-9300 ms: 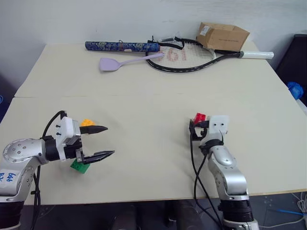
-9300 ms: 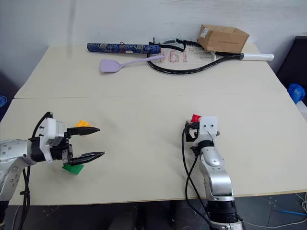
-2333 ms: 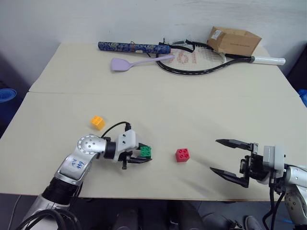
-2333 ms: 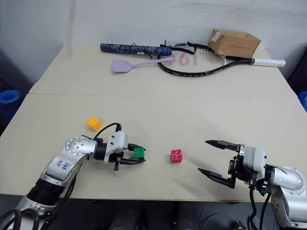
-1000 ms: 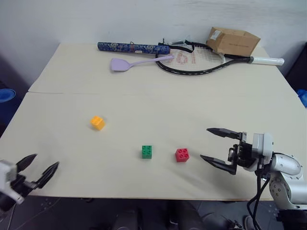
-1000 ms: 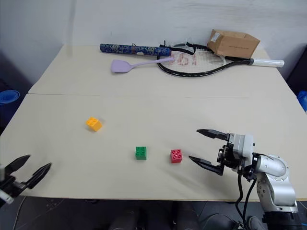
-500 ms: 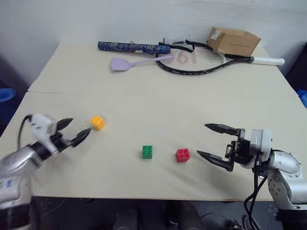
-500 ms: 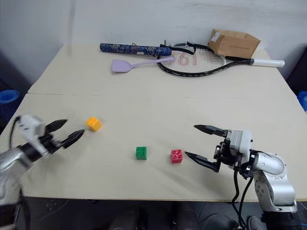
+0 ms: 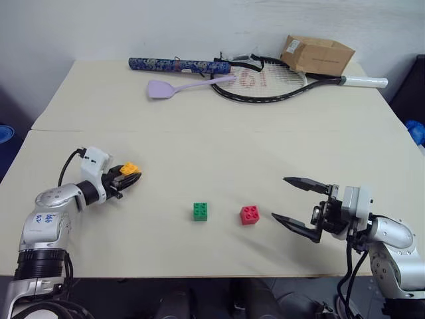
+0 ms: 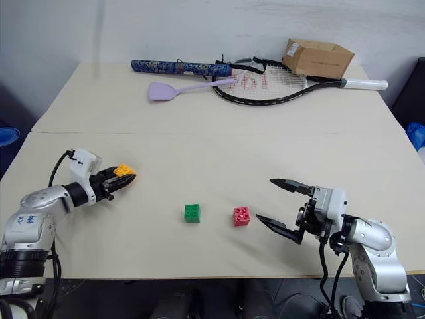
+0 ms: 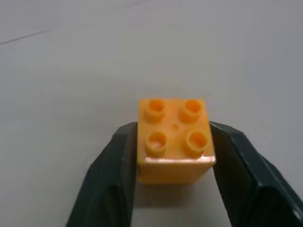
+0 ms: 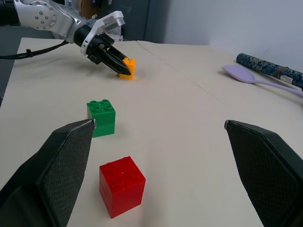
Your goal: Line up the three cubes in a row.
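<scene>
Between the two black fingers of the left gripper sits the yellow-orange cube, studs up, a finger pressed against each side; it looks to be resting on the surface rather than raised. That grip is at the near left of the surface.

Over at the near right, the right gripper hovers with its fingers spread wide and nothing between them, pointing left toward the red cube, which sits just beyond their tips and apart from them.

Near the middle of the near edge, the green cube and the red one stand side by side with a small gap, roughly level with each other across the surface. They already read as two members of a row. The yellow-orange cube is well to the left of the green one and slightly farther back, so it is out of line.

Judging by this, about two thirds of the job is in place: what remains is to bring the gripped cube rightward and a little nearer, set it down left of the green cube on the same line, and let go.

Along the far edge lie a racket, a lilac spatula, a patterned blue tube and a cardboard box, all well clear of the work.
</scene>
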Action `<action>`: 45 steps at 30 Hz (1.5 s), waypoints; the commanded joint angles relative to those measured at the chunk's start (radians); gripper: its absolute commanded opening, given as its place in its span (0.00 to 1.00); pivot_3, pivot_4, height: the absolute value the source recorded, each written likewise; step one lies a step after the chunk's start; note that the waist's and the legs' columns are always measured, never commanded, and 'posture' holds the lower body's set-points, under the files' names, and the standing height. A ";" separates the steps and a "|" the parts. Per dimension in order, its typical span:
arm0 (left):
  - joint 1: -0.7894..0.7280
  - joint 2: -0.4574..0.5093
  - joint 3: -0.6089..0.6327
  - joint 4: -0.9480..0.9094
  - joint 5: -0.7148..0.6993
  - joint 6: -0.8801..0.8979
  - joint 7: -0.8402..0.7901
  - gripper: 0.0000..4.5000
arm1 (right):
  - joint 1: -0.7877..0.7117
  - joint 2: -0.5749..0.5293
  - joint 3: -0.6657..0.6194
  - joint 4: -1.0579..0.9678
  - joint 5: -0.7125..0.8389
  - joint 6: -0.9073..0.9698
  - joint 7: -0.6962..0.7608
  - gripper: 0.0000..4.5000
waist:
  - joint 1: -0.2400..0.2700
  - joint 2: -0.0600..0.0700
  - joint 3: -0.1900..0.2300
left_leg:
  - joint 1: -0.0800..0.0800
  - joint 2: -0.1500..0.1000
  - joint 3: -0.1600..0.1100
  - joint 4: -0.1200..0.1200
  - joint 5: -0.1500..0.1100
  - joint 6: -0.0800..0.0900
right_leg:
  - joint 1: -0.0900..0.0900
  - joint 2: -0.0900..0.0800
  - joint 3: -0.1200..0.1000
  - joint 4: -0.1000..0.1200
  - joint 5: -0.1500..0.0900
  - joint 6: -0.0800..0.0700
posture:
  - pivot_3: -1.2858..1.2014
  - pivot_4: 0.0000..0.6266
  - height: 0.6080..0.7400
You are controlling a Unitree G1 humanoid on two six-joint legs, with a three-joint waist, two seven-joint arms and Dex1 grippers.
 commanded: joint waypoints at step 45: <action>-0.015 0.215 -0.154 0.221 -0.028 -0.682 -0.811 0.76 | -0.069 -0.144 -0.102 0.283 0.033 -0.140 0.329 1.00 | -0.003 0.001 0.001 | 0.000 0.001 0.002 0.002 0.000 0.000 | -0.002 0.001 0.002 0.004 0.000 0.000 | 0.52 0.24 1.00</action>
